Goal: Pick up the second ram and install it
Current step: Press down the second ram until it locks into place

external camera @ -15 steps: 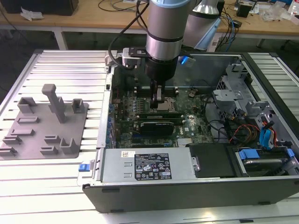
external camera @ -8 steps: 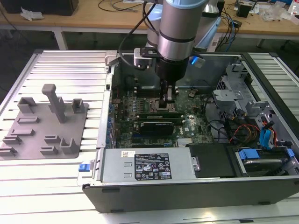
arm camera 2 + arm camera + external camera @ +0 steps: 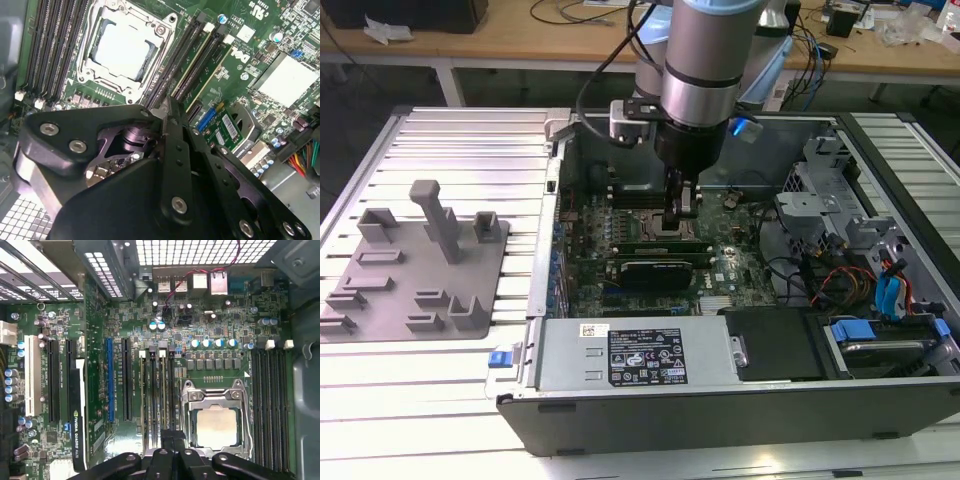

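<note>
While the gripper (image 3: 682, 212) is hanging over the CPU socket (image 3: 216, 426) with jaws pressed together, seemingly empty, the ram (image 3: 200, 80) is sitting edge-up in a slot beside that socket, directly below, its length running along the slot.

Your exterior view looks down from above at the open computer case (image 3: 740, 300). Both wrist views ride close over its motherboard (image 3: 150, 320), sharing the processor socket (image 3: 125, 47) and neighbouring memory slots (image 3: 155, 395).

Matt grey plastic tray (image 3: 410, 270) on ribbed metal table (image 3: 470, 150).
</note>
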`<state>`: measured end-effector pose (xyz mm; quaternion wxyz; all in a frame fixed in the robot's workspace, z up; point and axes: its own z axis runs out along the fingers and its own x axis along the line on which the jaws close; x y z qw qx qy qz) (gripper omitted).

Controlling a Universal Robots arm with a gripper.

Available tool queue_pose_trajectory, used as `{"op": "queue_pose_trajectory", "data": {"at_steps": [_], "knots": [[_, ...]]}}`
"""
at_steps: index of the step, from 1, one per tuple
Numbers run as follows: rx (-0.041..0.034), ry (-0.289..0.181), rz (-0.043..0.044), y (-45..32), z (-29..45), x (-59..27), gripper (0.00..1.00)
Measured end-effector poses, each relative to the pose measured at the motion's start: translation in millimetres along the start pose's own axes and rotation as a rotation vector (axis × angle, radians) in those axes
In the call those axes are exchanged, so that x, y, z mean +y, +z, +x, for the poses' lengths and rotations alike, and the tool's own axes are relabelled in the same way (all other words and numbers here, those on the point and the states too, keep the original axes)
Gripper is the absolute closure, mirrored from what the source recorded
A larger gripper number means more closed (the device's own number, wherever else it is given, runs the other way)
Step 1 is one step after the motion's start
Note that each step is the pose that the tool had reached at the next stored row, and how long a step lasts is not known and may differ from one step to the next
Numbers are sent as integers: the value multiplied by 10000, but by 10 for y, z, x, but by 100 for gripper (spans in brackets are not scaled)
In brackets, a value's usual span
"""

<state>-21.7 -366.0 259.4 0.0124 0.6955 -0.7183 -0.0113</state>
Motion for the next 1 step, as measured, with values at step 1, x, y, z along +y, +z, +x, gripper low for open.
{"op": "queue_pose_trajectory", "data": {"at_steps": [1], "knots": [[1,0,-1,-2,0,0,92]]}}
